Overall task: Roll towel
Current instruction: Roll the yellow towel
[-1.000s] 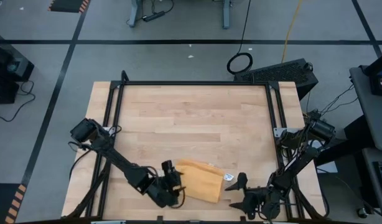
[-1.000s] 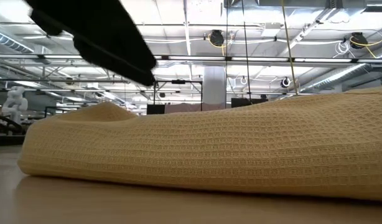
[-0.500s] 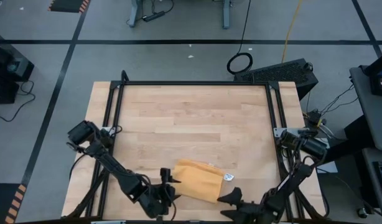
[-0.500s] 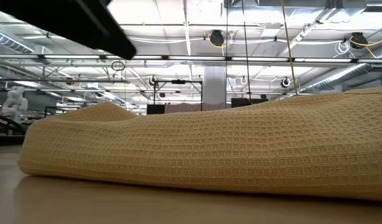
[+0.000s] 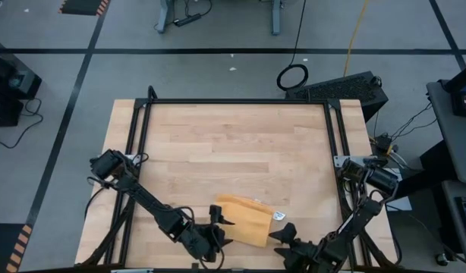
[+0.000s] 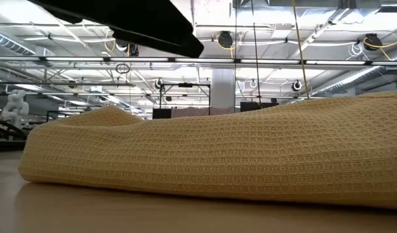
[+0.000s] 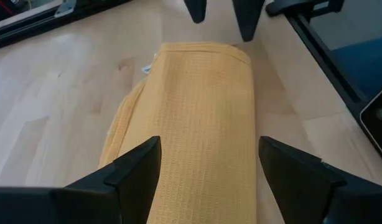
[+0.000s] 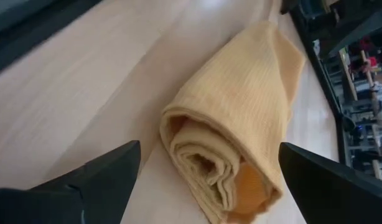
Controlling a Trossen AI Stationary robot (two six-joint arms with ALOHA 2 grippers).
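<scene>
The mustard-yellow towel (image 5: 244, 221) lies rolled up on the wooden table near its front edge, its white tag (image 5: 279, 215) at the right end. The low view shows its long side (image 6: 218, 155) resting on the table. My left gripper (image 5: 222, 226) is open at the roll's left end, its fingers standing apart over the towel (image 7: 203, 124) without touching it. My right gripper (image 5: 282, 239) is open just off the roll's right end, facing the spiral end (image 8: 209, 168).
Black frame rails (image 5: 335, 144) run along the table's left, far and right sides. Bare wood (image 5: 233, 152) lies beyond the towel toward the far edge. My left arm (image 6: 121, 19) shows dark above the towel in the low view.
My left gripper has drawn back a little toward the table's left, then gone right, over the towel's left end. My right gripper has gone toward the near edge and a little left, closer to the roll's right end. The towel has lain still.
</scene>
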